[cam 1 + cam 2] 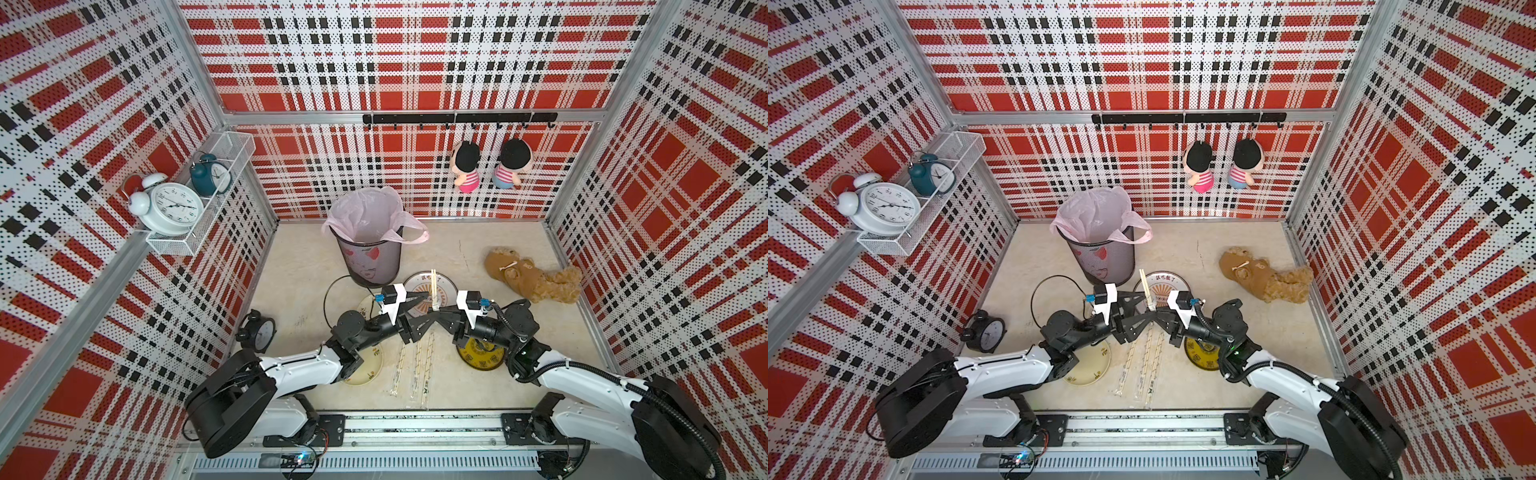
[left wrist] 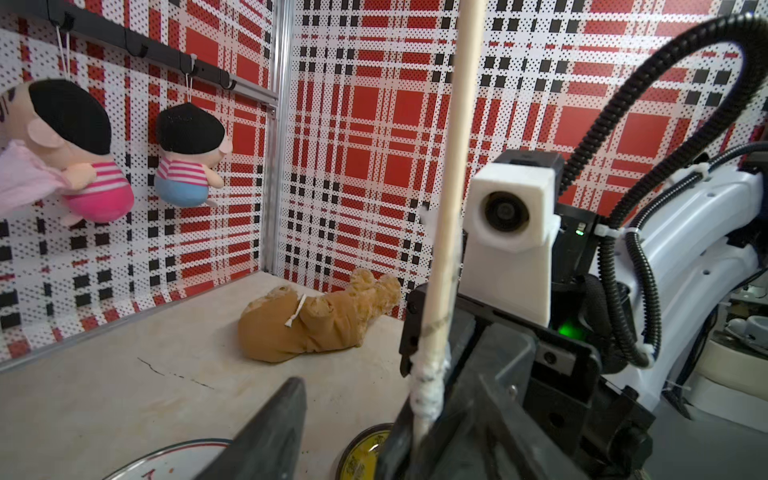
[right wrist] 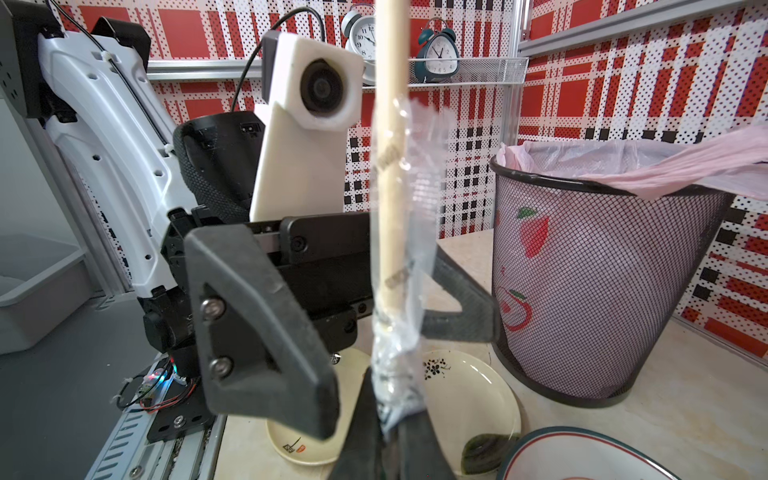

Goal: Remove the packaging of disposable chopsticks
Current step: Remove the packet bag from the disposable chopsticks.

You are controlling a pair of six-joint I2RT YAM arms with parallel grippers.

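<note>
Chopsticks resting on a single grip

In both top views, the right gripper (image 1: 439, 310) is clamping together on the bunched wrapper (image 1: 435, 306) at the low end of a pair of chopsticks (image 1: 434, 286), which are standing upright just above it. The left gripper (image 1: 430, 305) is sitting apart around them, touching nothing that I can make out. Three wrapped pairs (image 1: 1144, 365) are lying flat below both grippers.

In the left wrist view, the wood (image 2: 453, 208) is looking smooth, round and pale, and the film (image 2: 426, 382) is crumpling white against the right jaws. A hold through slick plastic is likely letting the sticks tip or slide out, since nothing else is steadying them.

In the right wrist view, thin clear film (image 3: 415, 187) is hanging loose and crinkled beside the stick, between the left fingers (image 3: 257, 332), which are spread wide. If these close low, they are probably catching film as well as wood, so a pull would be stretching the plastic rather than freeing the sticks.
</note>
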